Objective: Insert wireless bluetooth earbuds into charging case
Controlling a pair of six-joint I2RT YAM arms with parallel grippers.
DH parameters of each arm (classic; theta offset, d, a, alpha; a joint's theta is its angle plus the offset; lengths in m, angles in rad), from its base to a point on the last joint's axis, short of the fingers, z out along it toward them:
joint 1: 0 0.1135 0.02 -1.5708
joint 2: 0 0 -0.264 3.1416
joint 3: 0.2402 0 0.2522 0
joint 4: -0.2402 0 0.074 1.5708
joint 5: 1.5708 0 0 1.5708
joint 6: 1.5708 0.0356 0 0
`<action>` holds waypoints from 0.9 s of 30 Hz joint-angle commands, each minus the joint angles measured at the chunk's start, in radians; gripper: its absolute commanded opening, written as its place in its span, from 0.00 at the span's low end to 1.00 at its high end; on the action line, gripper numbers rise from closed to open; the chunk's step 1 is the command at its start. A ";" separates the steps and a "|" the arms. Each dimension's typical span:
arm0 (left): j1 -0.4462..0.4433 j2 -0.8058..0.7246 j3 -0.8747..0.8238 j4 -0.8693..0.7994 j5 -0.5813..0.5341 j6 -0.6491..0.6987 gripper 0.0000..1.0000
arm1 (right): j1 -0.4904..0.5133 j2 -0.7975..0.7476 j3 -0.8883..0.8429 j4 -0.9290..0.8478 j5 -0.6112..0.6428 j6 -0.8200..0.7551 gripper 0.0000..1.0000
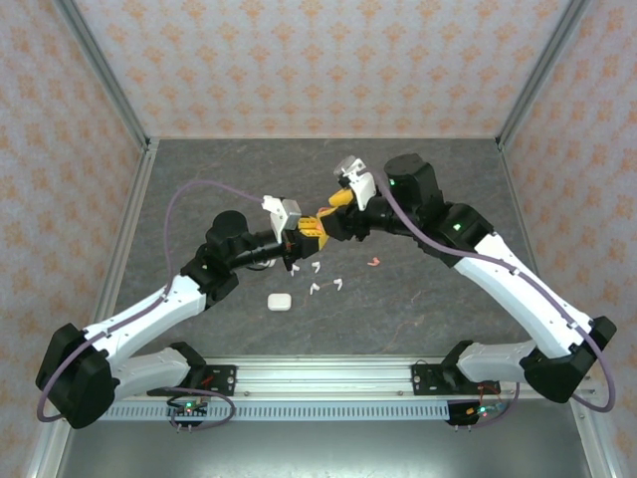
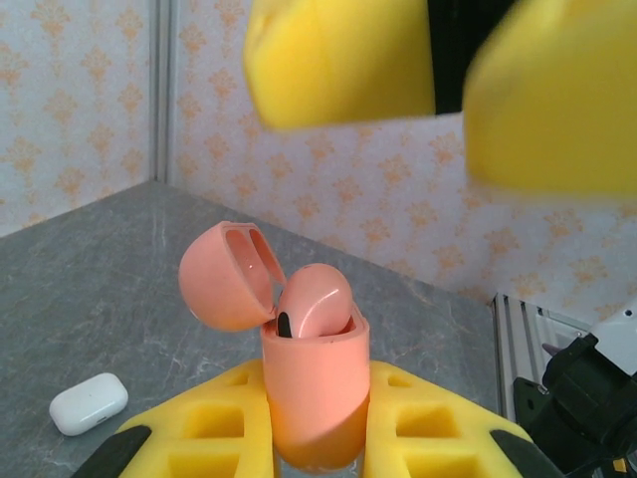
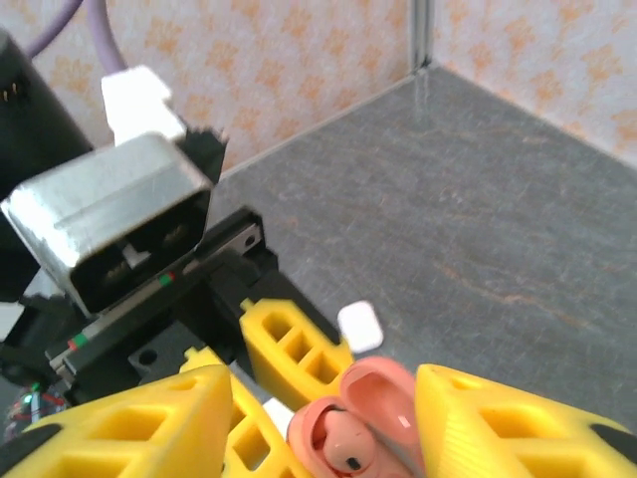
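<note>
Earbud (image 2: 311, 304), coral, seated: stands in the case (image 2: 317, 388) with its head above the rim and a dark spot facing the left wrist camera. Whether it is fully home cannot be told.

Loose coral bud (image 1: 375, 262): lies on the table (image 1: 249, 169), on the right arm's side of the case and toward the arm bases. Its long axis runs roughly left to right in the top view.

Case: coral, upright, lid (image 2: 224, 274) hinged back, held clear of the table.

Left gripper (image 2: 318, 443): clamped on the lower body of the case, a yellow finger on each flank.

Right gripper (image 3: 328, 428): just above the case, jaws parted with nothing between them, its fingers standing either side of the case mouth.

White buds (image 1: 317, 267): several scattered on the table below the case, toward the bases.

White case (image 1: 278, 300): shut, past the white buds from the coral case, on the left arm's side.

Judgement: the loose coral bud is probably the next pick. The right gripper is free and nearer to it, and would have to go down and outward from the case.
</note>
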 commanded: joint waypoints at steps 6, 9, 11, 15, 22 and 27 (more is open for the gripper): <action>-0.007 -0.097 -0.040 0.107 -0.084 0.014 0.00 | -0.155 -0.042 0.050 -0.061 0.164 0.324 0.62; -0.006 -0.124 -0.055 0.100 -0.093 0.025 0.00 | -0.233 -0.041 0.000 -0.128 0.223 0.431 0.63; -0.006 -0.142 -0.066 0.091 -0.096 0.032 0.00 | -0.271 -0.042 -0.048 -0.157 0.241 0.495 0.63; -0.007 -0.172 -0.093 0.088 -0.100 0.034 0.00 | -0.299 0.010 -0.143 -0.194 0.260 0.553 0.63; -0.005 -0.215 -0.129 0.077 -0.105 0.043 0.00 | -0.300 0.189 -0.271 -0.176 0.372 0.541 0.64; -0.006 -0.241 -0.140 0.061 -0.113 0.053 0.00 | -0.277 0.353 -0.285 -0.124 0.401 0.536 0.68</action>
